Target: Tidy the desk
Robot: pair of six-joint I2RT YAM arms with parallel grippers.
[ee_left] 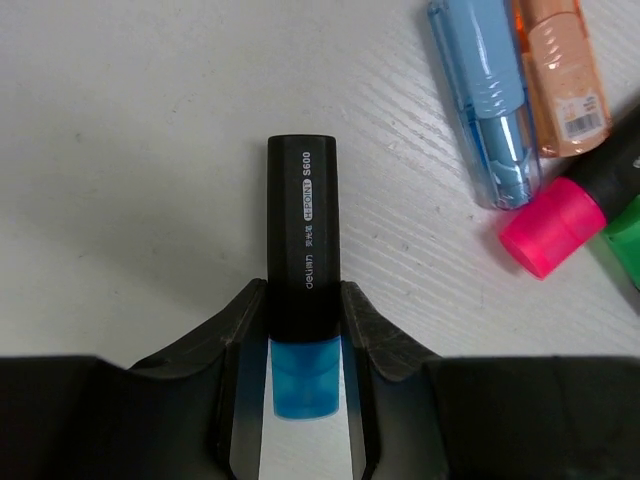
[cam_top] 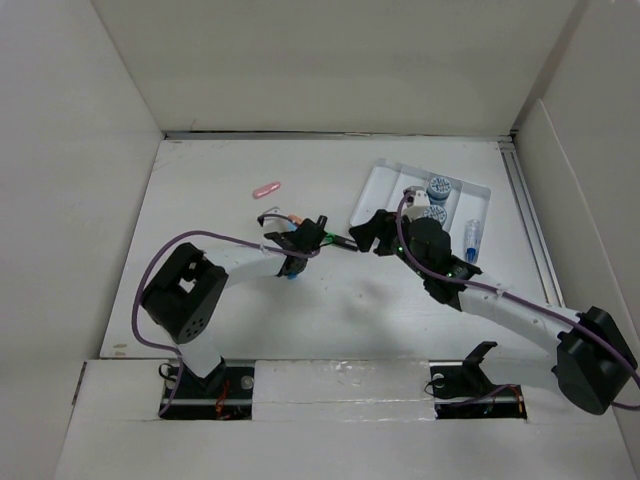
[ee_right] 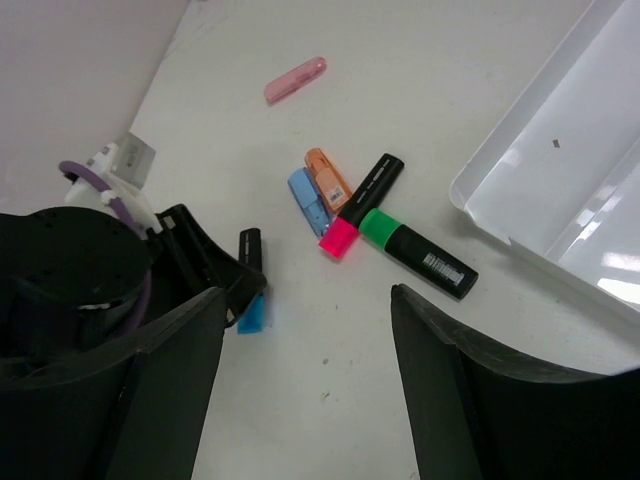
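Note:
My left gripper [ee_left: 303,335] is shut on a black highlighter with a blue cap [ee_left: 302,220], which lies low on the white desk [cam_top: 220,200]. The jaws pinch it where body meets cap. In the top view this gripper [cam_top: 291,266] sits left of centre, and the right wrist view shows it too [ee_right: 247,288]. My right gripper [ee_right: 310,330] is open and empty, hovering over bare desk just right of the left one [cam_top: 358,236]. A pink-capped highlighter [ee_right: 342,236] and a green-capped highlighter [ee_right: 415,250] lie ahead of it.
A pale blue pen-like piece [ee_left: 490,110] and an orange one [ee_left: 562,75] lie beside the pink cap [ee_left: 550,225]. A small pink item [cam_top: 267,188] lies further back. The white compartment tray [cam_top: 380,190] holds two round rolls [cam_top: 438,186] and a blue-tipped tube [cam_top: 471,240].

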